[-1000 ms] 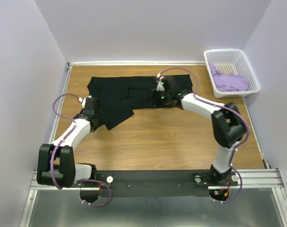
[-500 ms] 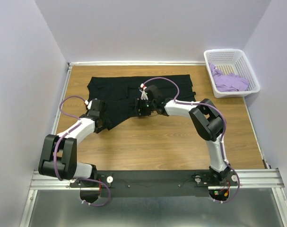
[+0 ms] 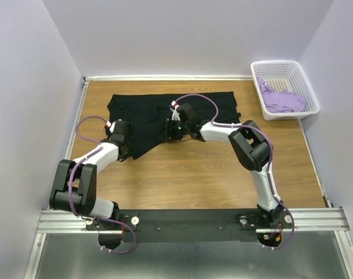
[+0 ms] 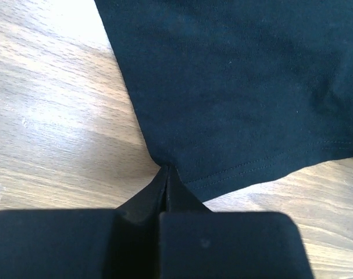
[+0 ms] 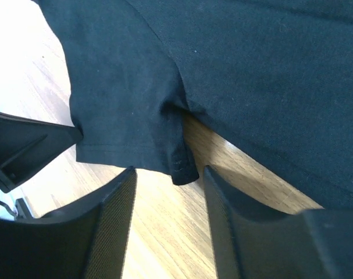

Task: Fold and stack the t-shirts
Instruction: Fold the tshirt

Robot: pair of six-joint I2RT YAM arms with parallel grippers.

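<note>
Having swung left across the black t-shirt (image 3: 147, 113), the right gripper (image 5: 169, 174) hangs open and empty at one sleeve corner while the left gripper (image 4: 166, 174) pinches the other, ready for folding.

One black t-shirt (image 3: 141, 113), one lavender t-shirt (image 3: 284, 102) and one white lattice basket (image 3: 281, 63) are present.

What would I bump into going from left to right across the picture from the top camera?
First the left pincer → right pincer → white basket with the lavender t-shirt inside. The black t-shirt spreads under both pincers, so it has no single spot.
</note>
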